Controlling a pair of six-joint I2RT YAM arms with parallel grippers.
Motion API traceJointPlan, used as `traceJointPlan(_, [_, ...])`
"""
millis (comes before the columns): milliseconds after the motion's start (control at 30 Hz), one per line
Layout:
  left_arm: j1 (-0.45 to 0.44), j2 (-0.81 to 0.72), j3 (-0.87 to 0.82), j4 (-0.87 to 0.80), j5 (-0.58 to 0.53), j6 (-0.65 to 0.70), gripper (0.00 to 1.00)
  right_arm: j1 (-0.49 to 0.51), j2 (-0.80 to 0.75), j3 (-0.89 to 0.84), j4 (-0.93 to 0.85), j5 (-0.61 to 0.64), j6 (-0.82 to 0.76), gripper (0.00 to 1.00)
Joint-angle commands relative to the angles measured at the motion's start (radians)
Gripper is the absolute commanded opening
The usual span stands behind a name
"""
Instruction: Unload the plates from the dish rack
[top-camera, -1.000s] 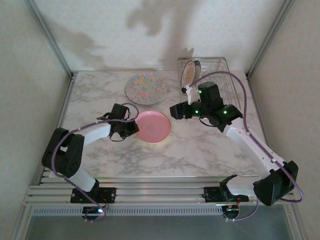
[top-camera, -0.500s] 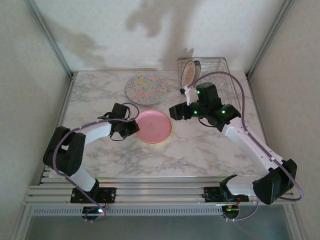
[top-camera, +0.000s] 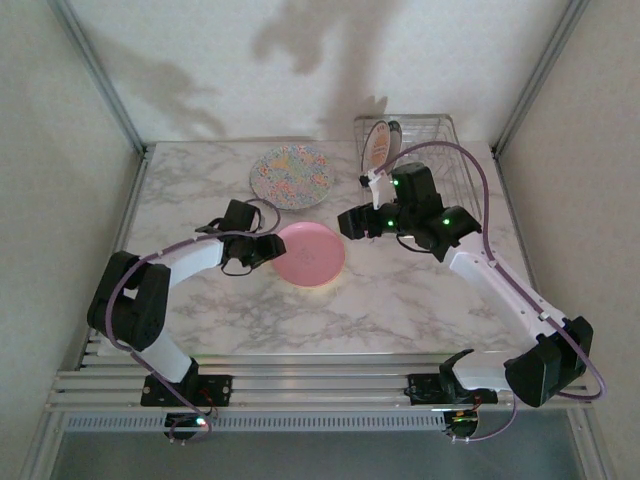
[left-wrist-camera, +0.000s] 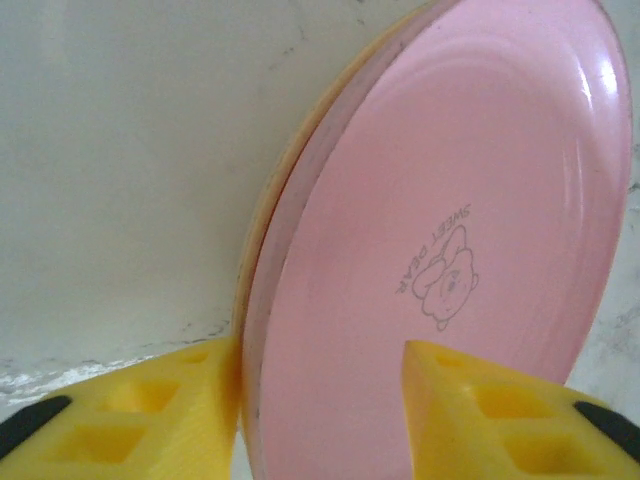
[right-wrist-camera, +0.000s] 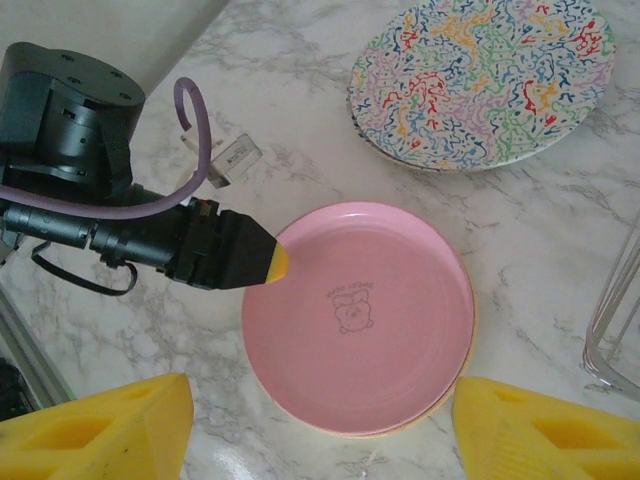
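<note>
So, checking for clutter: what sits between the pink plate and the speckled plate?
Nothing: the marble table between the pink plate and the speckled plate is bare, clearest in the right wrist view.

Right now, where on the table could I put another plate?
Bare table: the near strip between the pink plate and the near edge, and the far-left corner beside the speckled plate. Crowded: the middle, between left gripper, right gripper and rack.

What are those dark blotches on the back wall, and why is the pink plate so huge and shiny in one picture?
Top external view: soft shadows, likely of the arms, fall on the wall. Left wrist view: the camera sits close against the pink plate, a glare streak on its rim.
</note>
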Motion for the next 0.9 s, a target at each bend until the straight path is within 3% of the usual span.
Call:
traceJointPlan(0, [0.005,-0.019,0.042,-0.087,-0.042,0.032,0.48,0.011,0.01,0.034,-0.009,0.021,-0.004,0.69])
traceJointPlan(200, [0.002,-0.021,0.055,-0.107,-0.049,0.039,0.46,0.011,0.015,0.036,-0.013,0.042,0.0,0.69])
traceJointPlan(400, [-0.006,-0.087,0.119,-0.133,-0.129,-0.004,0.54,0.009,0.042,0.141,-0.1,0.437,0.019,0.69])
traceJointPlan(600, [-0.008,-0.185,0.222,-0.072,-0.167,-0.088,0.6,-0.024,0.237,0.398,-0.234,0.773,0.051,0.62])
traceJointPlan(667, [-0.007,-0.223,0.239,-0.002,-0.144,-0.126,0.62,-0.064,0.292,0.452,-0.216,0.792,0.074,0.58])
traceJointPlan(867, [-0.017,-0.32,0.256,0.241,-0.054,-0.219,0.62,-0.177,0.466,0.607,-0.14,0.666,0.093,0.46])
